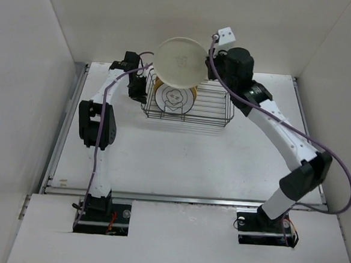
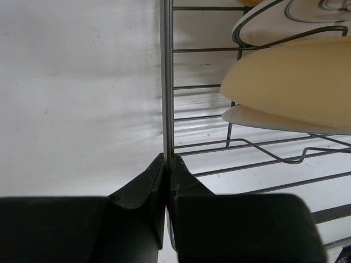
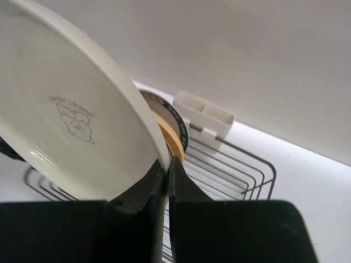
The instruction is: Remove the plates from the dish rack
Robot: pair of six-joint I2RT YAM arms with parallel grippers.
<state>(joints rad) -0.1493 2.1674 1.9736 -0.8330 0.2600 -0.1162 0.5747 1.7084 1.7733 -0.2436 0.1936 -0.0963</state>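
Note:
The dark wire dish rack (image 1: 213, 113) stands at the back middle of the table. My right gripper (image 1: 208, 63) is shut on the rim of a cream plate (image 1: 180, 62), which hangs tilted above the rack's left half. In the right wrist view the fingers (image 3: 159, 181) pinch that cream plate (image 3: 71, 120), which has a small bear motif. Still in the rack stand a white plate with a motif (image 1: 173, 99), a yellow-orange plate (image 3: 171, 138) and a dark-rimmed plate (image 3: 180, 125). My left gripper (image 2: 167, 160) is shut on the rack's left rim wire (image 2: 167, 82).
A white plastic holder (image 3: 204, 114) is clipped on the rack's far long side. White walls close in the table on the left, back and right. The left wrist view shows the yellow-orange plate (image 2: 296, 87) leaning over the dividers.

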